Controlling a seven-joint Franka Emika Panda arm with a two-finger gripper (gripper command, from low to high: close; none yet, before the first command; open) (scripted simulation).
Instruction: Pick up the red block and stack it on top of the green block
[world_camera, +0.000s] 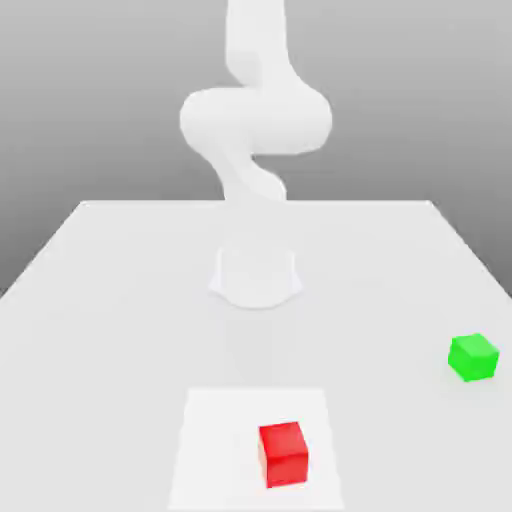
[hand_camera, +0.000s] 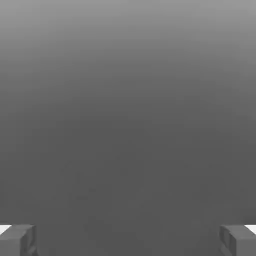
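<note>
Jaws: spread wide with nothing between them; in the hand view the gripper is seen as two grey fingertips at opposite edges, with only bare grey ground in the gap.
Red block: seen in the exterior view at the near edge of the table, resting on a paler square patch; it is well apart from the jaws and not between them.
Green block: set farther back and toward the exterior view's right, well apart from the red block and equally clear of the jaws.
Arm: raised above its base at the table's middle, beyond both blocks.
Step in hand: judged to be the approach to the red block, nothing yet grasped.
How it is done well: the jaws should be kept spread, brought directly above the red block, squared to two opposite faces, lowered until the block sits centred between the fingertips, and only then closed.
Risk: an off-centre descent could nudge the cube or pinch a corner.
</note>
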